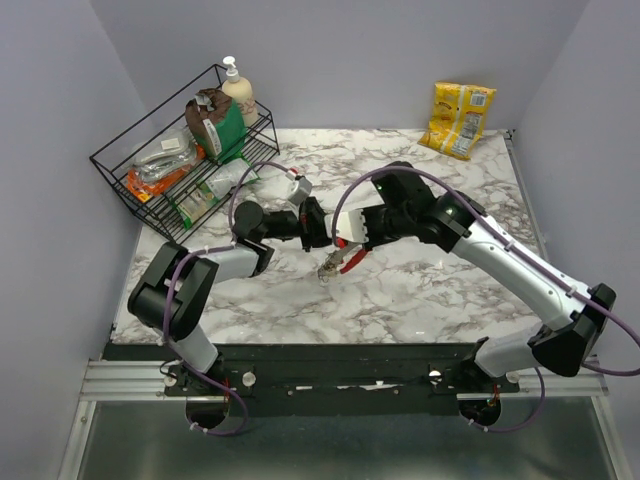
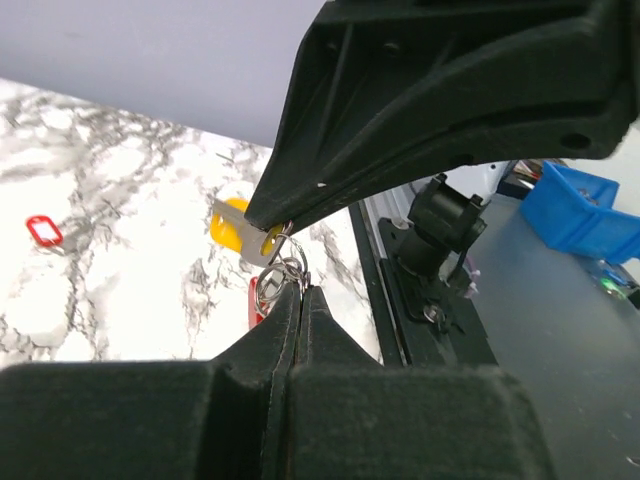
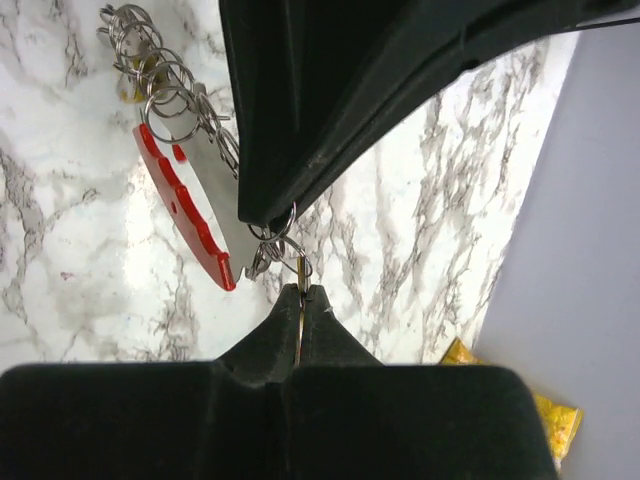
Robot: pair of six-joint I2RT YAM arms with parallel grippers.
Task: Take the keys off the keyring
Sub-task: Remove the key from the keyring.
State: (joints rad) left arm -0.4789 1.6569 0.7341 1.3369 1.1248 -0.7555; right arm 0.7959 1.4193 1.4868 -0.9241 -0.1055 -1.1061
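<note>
The key bunch (image 1: 335, 262) hangs over the middle of the marble table, between my two grippers, which meet tip to tip. My left gripper (image 2: 300, 290) is shut, pinching the small metal rings of the keyring (image 2: 283, 272). A yellow-headed key (image 2: 235, 225) and a red piece hang just behind. My right gripper (image 3: 302, 292) is shut on a thin flat metal piece, apparently a key (image 3: 301, 268) seen edge-on, linked to those rings. A red curved loop (image 3: 185, 210), a silvery blade and a chain of rings (image 3: 150, 60) dangle to the side. A red tag (image 2: 42, 230) lies apart on the table.
A black wire rack (image 1: 180, 150) with packets and a soap bottle (image 1: 238, 88) stands at the back left. A yellow snack bag (image 1: 458, 118) lies at the back right against the wall. Grey walls close the table on three sides.
</note>
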